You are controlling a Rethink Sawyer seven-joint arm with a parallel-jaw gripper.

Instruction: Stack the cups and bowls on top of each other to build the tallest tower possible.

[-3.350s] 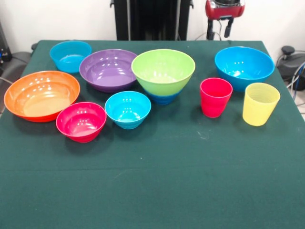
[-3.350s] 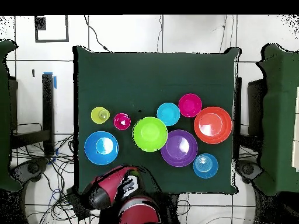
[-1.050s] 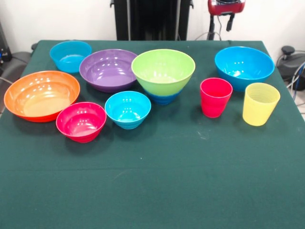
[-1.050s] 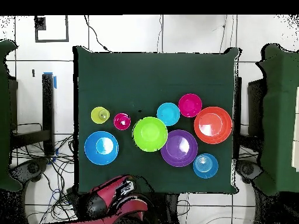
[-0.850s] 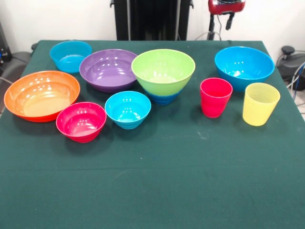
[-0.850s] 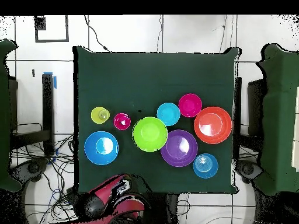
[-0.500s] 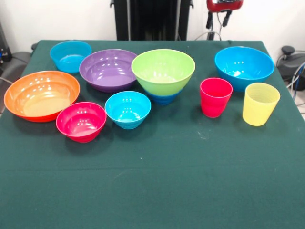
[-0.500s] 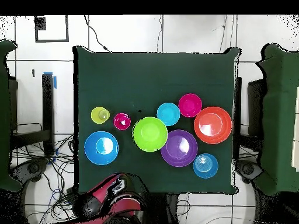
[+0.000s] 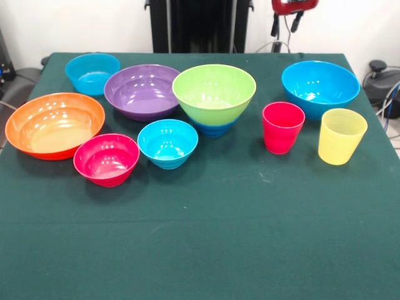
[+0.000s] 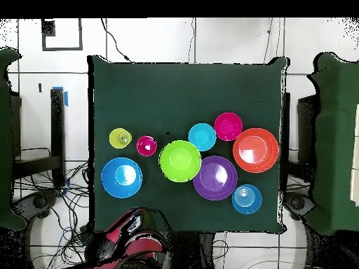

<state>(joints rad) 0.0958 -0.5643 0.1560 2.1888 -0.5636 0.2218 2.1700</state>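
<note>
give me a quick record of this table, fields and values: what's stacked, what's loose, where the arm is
stack: lime bowl sitting on a dark blue bowl
loose bowls: orange, purple, pink, small cyan, far cyan, big blue
cups: red and yellow, upright, apart, unstacked
end effector: low at the table's far edge, behind the big blue bowl, holding nothing
table: green cloth

My pincer (image 9: 285, 24) shows two short black fingers (image 9: 275, 26) beneath a glossy red housing with a dark band across its top. From overhead, just off the edge of the green surface (image 10: 189, 91), my arm (image 10: 130, 242) is a rounded red shell with black joints and a pale patch on its upper side.
</note>
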